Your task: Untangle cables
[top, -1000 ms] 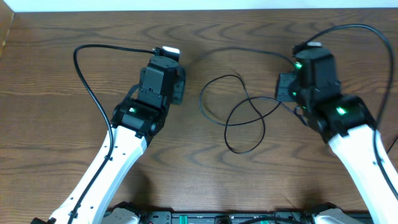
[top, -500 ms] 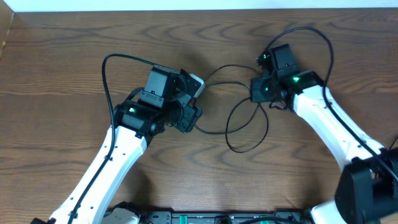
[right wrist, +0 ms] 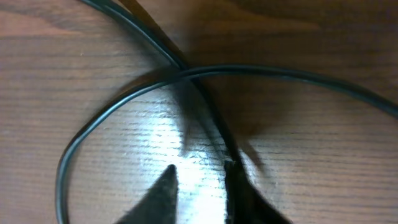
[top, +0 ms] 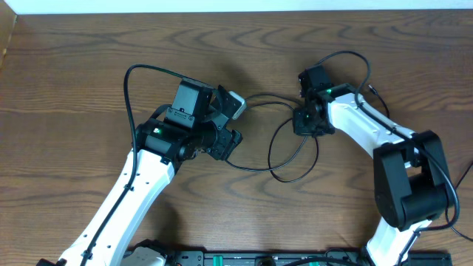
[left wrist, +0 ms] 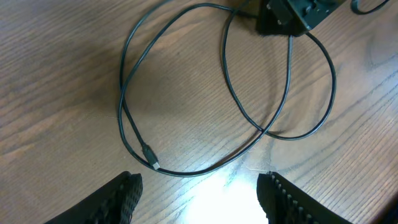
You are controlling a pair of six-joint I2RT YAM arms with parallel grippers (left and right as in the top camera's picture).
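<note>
We see a thin black cable (top: 270,151) lying loose on the brown wooden table (top: 74,74), near the middle and between the two arms. It makes a couple of wide loops that overlap each other. One strand runs left toward the left arm, and the right side of the loops reaches the right gripper (top: 307,122).

In the left wrist view, the cable's small plug end (left wrist: 149,157) rests flat on the wood at the near left of the loops, just beyond the left gripper (left wrist: 199,182). That gripper's jaws are spread wide, and we see only bare, brightly lit wood between them. It hangs above the table and touches none of the cable.

The right gripper sits low over the far right part of the loops. In its own wrist view, two strands cross on the wood just beyond the fingertips (right wrist: 166,185). One strand runs down to the right-hand fingertip and seems to lie against it. The jaws stand slightly apart, with a narrow strip of lit wood showing between them, and we see no cable inside that gap.
</note>
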